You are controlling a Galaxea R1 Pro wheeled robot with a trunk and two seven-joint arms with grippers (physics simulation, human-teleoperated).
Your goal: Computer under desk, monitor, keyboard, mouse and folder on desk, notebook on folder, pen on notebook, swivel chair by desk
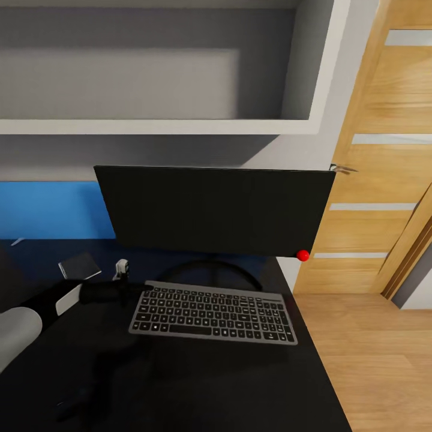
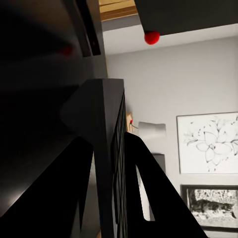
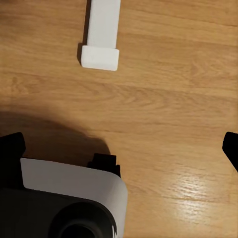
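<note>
Left gripper [image 2: 106, 163] clamped on the keyboard's [image 1: 214, 313] left edge, on the desk [image 1: 180, 390] below the monitor [image 1: 216, 209]. Slim, rigid, light; short-edge pinch suits it. Right gripper: jaws spread wide over floor [image 3: 163, 114].

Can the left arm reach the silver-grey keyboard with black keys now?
Probably yes: the left gripper is already at the silver-grey keyboard and its fingers straddle the end edge on the black desk.

grey wall [image 1: 150, 84], white shelf [image 1: 180, 126], oak door [image 1: 384, 156], wood floor [image 1: 372, 360]
</note>
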